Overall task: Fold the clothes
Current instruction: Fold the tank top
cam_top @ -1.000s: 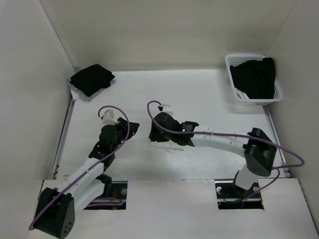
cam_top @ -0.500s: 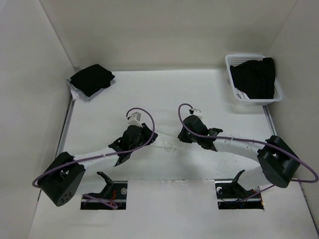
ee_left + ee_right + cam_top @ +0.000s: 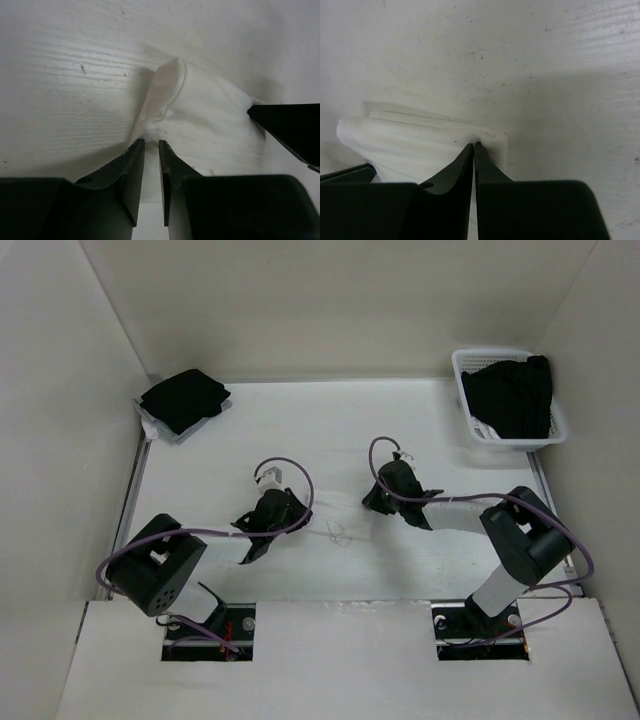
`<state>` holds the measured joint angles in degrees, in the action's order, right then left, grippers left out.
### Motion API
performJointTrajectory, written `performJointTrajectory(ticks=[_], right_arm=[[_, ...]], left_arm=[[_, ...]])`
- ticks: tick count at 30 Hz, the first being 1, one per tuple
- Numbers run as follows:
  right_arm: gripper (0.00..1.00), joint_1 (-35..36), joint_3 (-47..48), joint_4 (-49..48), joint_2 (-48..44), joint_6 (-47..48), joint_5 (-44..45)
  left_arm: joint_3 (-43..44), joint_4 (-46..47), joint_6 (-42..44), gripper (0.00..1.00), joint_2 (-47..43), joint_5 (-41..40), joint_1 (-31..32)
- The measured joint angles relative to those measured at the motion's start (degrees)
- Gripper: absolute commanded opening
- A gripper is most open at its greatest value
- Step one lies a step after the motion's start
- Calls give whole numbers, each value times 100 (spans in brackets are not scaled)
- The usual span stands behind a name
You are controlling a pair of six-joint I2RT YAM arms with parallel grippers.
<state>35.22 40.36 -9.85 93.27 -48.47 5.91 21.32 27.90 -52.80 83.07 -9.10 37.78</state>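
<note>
We look down on a white bench with two black arms. Near the middle of the frame, a small white garment rests on the bench between the two tools. Its thin looped straps trail toward the lower edge of the frame. The left tool is at one bunched edge of the garment, its fingers nearly together. The right tool pinches the opposite folded corner, its fingers pressed tight. A white mesh basket holding black garments sits at upper right. A folded black cloth lies at upper left.
</note>
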Motion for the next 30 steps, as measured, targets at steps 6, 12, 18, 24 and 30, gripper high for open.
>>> performJointTrajectory(ticks=[6,12,18,24,30], right_arm=[[12,-72,0,-140,20,-46,-37],[29,-72,-2,-136,-131,-31,-42],[53,-63,-7,-140,-1158,227,-74],[73,-140,-413,-723,-2549,625,116],[81,-789,-1469,-1611,-2979,728,501]], left_arm=[[-173,114,-122,23,-153,92,-184],[-413,-334,-103,36,-1519,72,-114],[-317,-859,216,47,-2612,-142,-98],[-87,-1641,721,56,-2704,-212,-479],[-87,-2218,903,60,-3042,-11,-1045]])
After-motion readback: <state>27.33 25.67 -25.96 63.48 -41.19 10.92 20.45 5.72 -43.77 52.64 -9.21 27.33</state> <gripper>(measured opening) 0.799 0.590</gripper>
